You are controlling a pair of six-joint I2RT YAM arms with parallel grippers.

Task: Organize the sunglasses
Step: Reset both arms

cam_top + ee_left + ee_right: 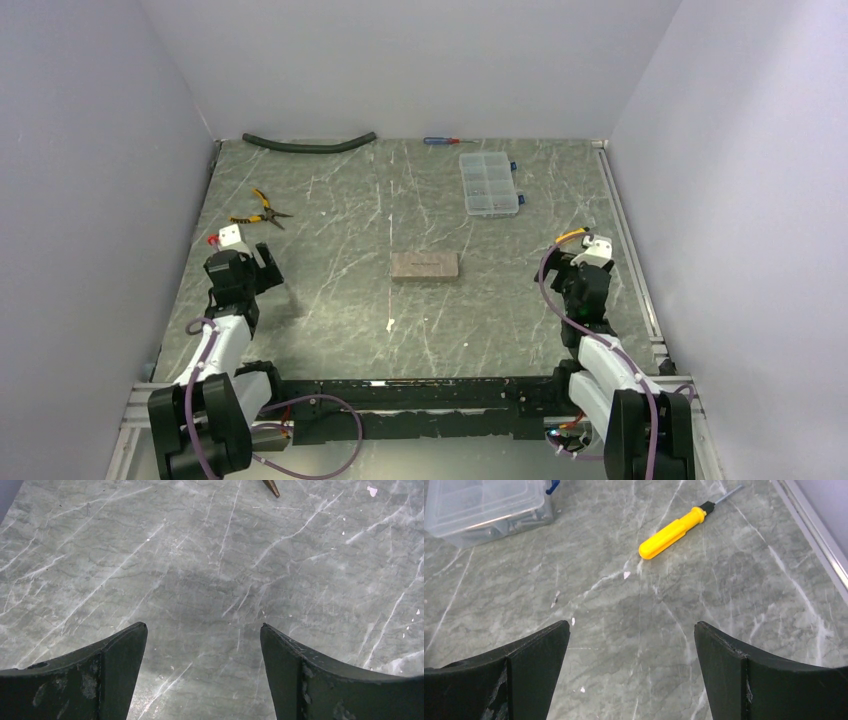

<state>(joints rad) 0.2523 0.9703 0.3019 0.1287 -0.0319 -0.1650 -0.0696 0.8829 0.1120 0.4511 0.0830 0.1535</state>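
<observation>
Grey marbled tabletop [340, 220] lies under us. Our left gripper [202, 626] and right gripper [632, 623] both hang spread wide, pinching nothing. A closed brown case [424, 266] sits mid-frame. We cannot tell where the sunglasses are.

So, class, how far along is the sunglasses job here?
Done, it seems: the brown case lies shut mid-table, no sunglasses showing anywhere, possibly inside it. In hand: nothing; left tool and right tool hang open and empty. Left: nothing visible to do.
</observation>
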